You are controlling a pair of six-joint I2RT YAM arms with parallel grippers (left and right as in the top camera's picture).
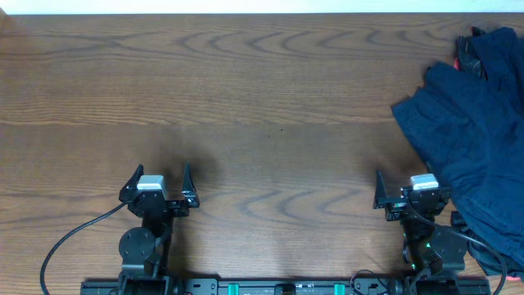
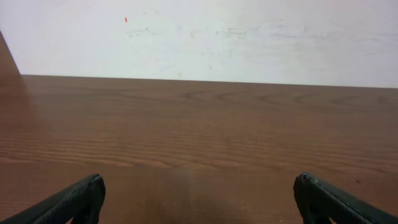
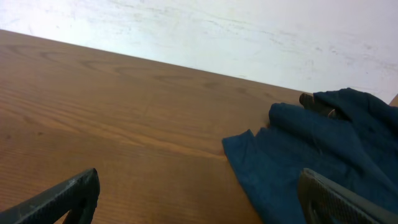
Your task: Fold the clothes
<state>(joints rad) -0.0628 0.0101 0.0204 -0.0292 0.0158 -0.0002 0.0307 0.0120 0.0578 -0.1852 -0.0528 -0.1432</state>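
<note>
A heap of dark navy clothes [image 1: 475,131] lies crumpled at the right side of the table, running from the far right corner down to the front edge. It also shows in the right wrist view [image 3: 311,155]. My right gripper [image 1: 407,190] is open and empty at the front right, just left of the heap; its right finger is at the cloth's edge. In the right wrist view the right gripper [image 3: 199,190] has bare wood and the cloth's left edge between its fingers. My left gripper [image 1: 160,182] is open and empty at the front left, over bare wood [image 2: 199,186].
The wooden table [image 1: 246,98] stretches from the left edge to the heap. A white wall [image 2: 205,37] runs along its far edge. A small red spot [image 1: 455,62] and a dark bit show at the top of the heap. Black cables trail by both arm bases.
</note>
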